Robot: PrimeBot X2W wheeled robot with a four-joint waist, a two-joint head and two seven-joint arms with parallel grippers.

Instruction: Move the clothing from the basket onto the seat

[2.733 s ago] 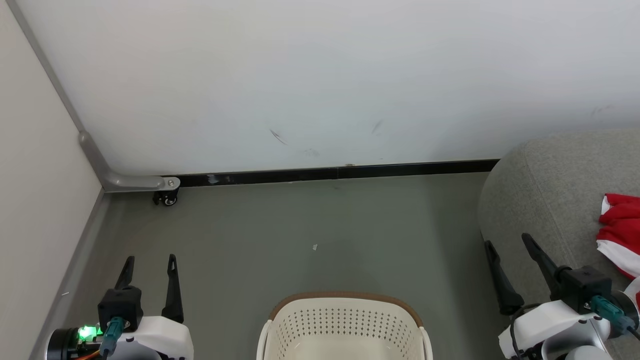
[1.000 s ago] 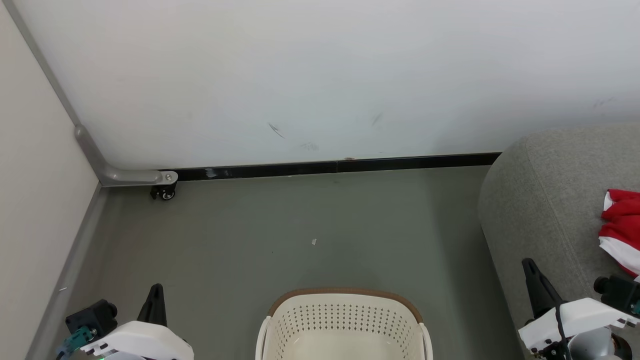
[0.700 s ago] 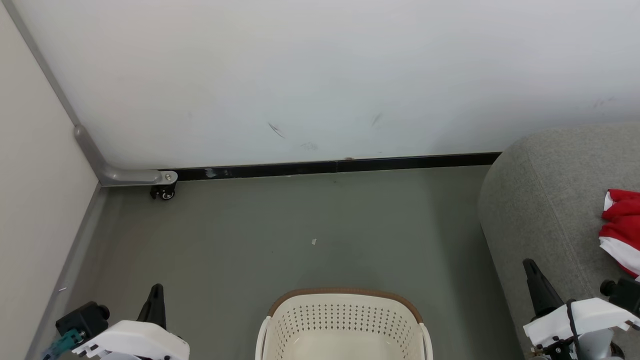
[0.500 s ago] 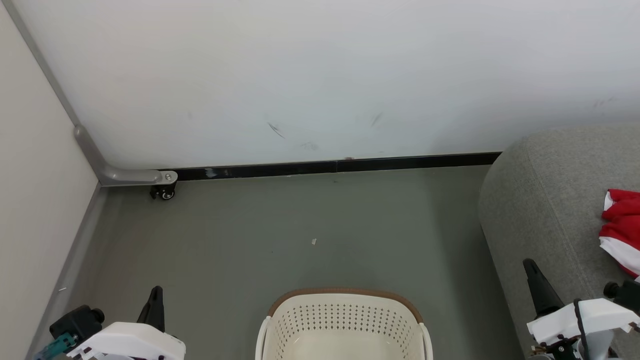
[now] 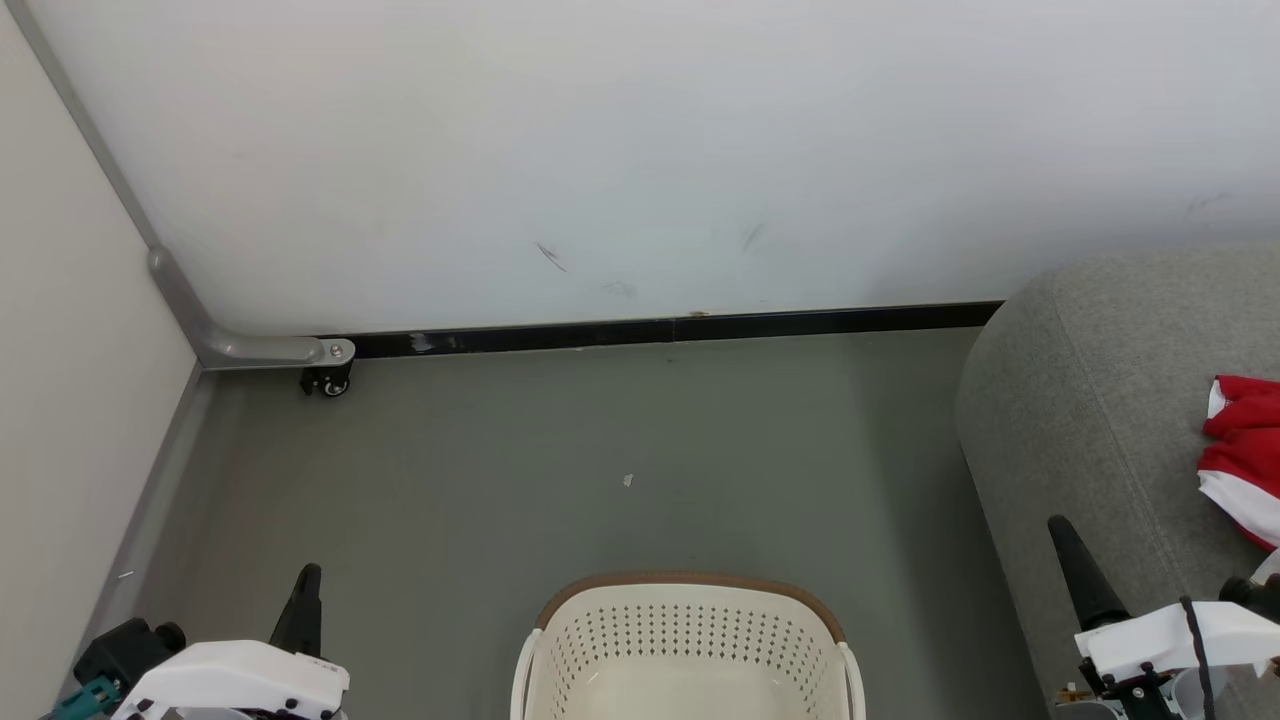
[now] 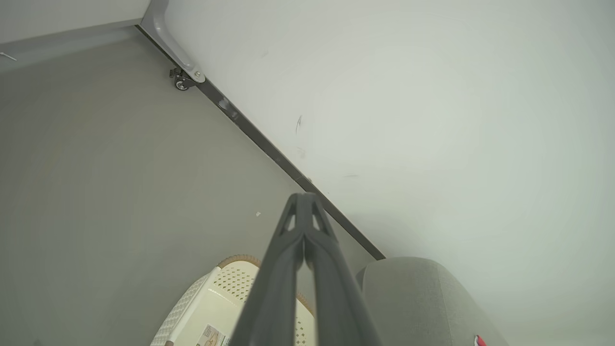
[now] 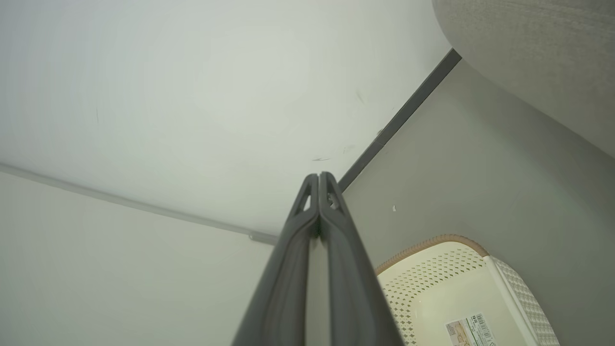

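The head view looks forward and down from above the basket [image 5: 690,630], across the floor [image 5: 640,450] to the wall [image 5: 640,150], with the seat [image 5: 1100,400] at right. Both wrist views, rolled sideways, look along their fingers [image 6: 283,269] at that same basket, wall and seat.

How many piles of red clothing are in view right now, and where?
1: the clothing on the seat, cut off by the head view's right edge, so more may be hidden. The visible part of the basket holds none.

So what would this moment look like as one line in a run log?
basket: no clothing in visible part | clothing: on seat | left gripper: shut, empty | right gripper: shut, empty
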